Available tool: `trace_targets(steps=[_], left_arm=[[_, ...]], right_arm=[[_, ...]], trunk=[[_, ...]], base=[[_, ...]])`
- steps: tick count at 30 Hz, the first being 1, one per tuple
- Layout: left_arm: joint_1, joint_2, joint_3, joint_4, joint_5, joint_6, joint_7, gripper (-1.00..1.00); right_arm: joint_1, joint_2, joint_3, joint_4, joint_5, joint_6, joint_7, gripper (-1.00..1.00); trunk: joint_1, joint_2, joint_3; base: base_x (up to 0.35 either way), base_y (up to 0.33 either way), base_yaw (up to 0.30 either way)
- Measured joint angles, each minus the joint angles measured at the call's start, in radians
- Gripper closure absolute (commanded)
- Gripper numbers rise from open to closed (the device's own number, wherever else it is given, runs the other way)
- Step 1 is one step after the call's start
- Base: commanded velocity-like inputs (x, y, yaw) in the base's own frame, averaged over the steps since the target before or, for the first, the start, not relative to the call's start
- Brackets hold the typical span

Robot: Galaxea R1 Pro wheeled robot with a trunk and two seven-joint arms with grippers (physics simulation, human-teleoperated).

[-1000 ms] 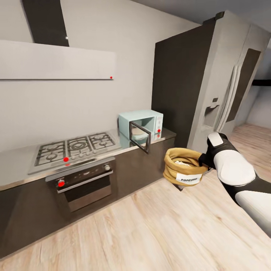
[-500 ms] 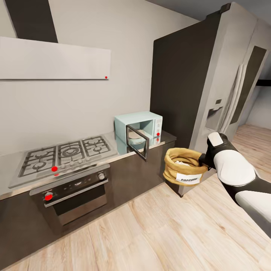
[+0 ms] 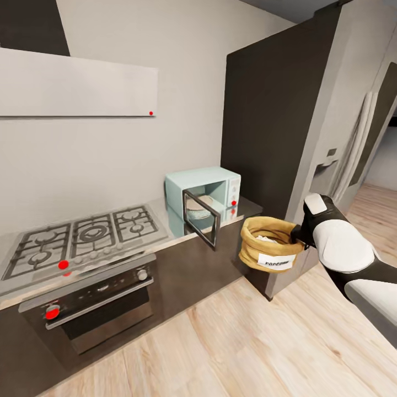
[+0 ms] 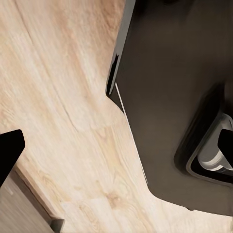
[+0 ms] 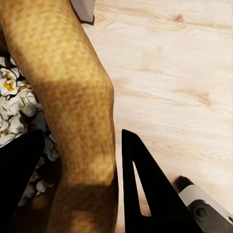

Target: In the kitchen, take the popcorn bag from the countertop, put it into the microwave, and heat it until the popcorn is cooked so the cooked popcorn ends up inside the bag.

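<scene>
- Fridge (image 3: pixel 353 127): tall, grey, at right end of the counter run, beside a dark panel.
- Countertop (image 3: pixel 165 212): steel, carries hob (image 3: pixel 82 237) and microwave (image 3: pixel 203 194); oven (image 3: pixel 91 309) under hob.
- Microwave: mint, at countertop's right end, door swung open toward the room.
- Bag (image 3: pixel 268 242): held in the air over wood floor (image 3: pixel 231 342), in front of counter end, right of and lower than microwave; label faces camera.
- Right gripper (image 5: pixel 80 170): clamped on bag rim, one finger inside, one outside.
- Popcorn (image 5: pixel 19 116): white-yellow pieces inside bag.
- Left gripper (image 4: pixel 116 141): cannot tell its state; one dark fingertip visible over floor.
</scene>
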Motion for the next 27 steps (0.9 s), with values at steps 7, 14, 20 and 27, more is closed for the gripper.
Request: trace_targets(steps=[7,14,20,27], left_arm=[[0.0,0.0,0.0,0.0,0.0,0.0,0.0,-1.0],[0.0,0.0,0.0,0.0,0.0,0.0,0.0,-1.0],[0.0,0.0,-0.001,0.0,0.0,0.0,0.0,-1.0],[0.0,0.0,-0.001,0.0,0.0,0.001,0.0,-1.0]], right_arm=[[0.0,0.0,0.0,0.0,0.0,0.0,0.0,1.0],[0.0,0.0,0.0,0.0,0.0,0.0,0.0,1.0],[0.0,0.0,0.0,0.0,0.0,0.0,0.0,1.0],[0.0,0.0,0.0,0.0,0.0,0.0,0.0,1.0]], trunk=[[0.0,0.0,0.0],[0.0,0.0,0.0],[0.0,0.0,0.0],[0.0,0.0,0.0]], base=[[0.312,-0.139,0.0],[0.287,-0.203,0.092],[0.261,-0.244,0.246],[0.207,-0.251,0.253]])
